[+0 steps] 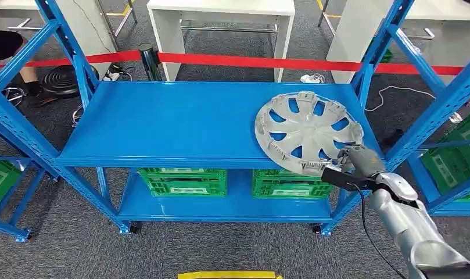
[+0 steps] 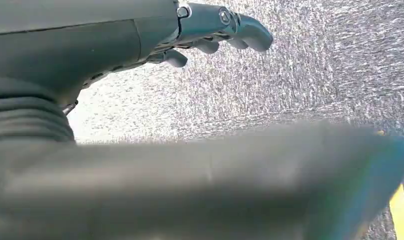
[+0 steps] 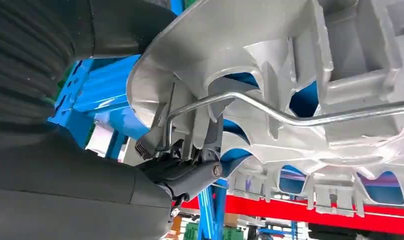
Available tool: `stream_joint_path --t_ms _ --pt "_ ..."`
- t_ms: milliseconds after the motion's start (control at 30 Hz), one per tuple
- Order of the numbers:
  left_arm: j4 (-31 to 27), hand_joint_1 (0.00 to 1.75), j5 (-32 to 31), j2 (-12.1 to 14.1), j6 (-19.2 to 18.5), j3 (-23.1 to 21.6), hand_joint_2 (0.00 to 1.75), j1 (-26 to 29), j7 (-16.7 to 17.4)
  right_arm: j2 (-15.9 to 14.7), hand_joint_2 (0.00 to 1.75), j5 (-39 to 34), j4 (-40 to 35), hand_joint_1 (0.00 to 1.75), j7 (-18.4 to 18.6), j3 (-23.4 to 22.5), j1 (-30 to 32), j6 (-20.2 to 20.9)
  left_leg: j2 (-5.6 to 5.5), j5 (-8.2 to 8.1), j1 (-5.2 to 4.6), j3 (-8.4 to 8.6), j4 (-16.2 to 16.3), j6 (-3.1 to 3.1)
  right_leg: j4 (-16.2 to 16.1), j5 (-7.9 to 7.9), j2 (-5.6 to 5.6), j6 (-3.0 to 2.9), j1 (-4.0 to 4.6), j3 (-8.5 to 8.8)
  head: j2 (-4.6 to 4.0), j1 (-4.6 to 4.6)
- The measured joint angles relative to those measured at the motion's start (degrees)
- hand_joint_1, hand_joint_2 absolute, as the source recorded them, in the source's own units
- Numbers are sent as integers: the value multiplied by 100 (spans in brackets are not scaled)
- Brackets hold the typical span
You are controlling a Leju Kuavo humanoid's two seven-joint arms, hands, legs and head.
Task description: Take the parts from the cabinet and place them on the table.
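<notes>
Head view: step in hand is the pickup. Wheel cover lies at the right end of the blue shelf, overhanging its front edge. Right hand grips the cover's near rim, arm reaching up from below.

Left wrist view: left hand hangs over carpet, fingers loosely apart, holding nothing.

Right wrist view: fingers clamp the cover's rim by its wire ring. Next move, I judge: lift clear of the shelf, carry to the bench.
</notes>
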Motion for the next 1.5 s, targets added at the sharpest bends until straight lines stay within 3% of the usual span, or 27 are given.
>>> stream_joint_path --t_ms 333,933,1500 --pt "-2 0 164 24 -214 0 175 1 -422 -2 175 -2 39 175 -33 0 -56 11 3 1 0 1 0 -1 0 3 2 -3 0 0 0 -2" --pt "-11 0 236 59 -356 2 175 -23 -605 -2 175 -83 83 175 -68 0 -40 -46 2 2 0 8 0 -3 0 3 2 -4 1 -1 0 -2" --pt "-9 0 289 59 -297 26 175 -43 -406 -2 175 -15 85 175 -68 2 -47 -140 2 2 0 -1 0 -2 0 3 1 -4 0 0 0 -2"
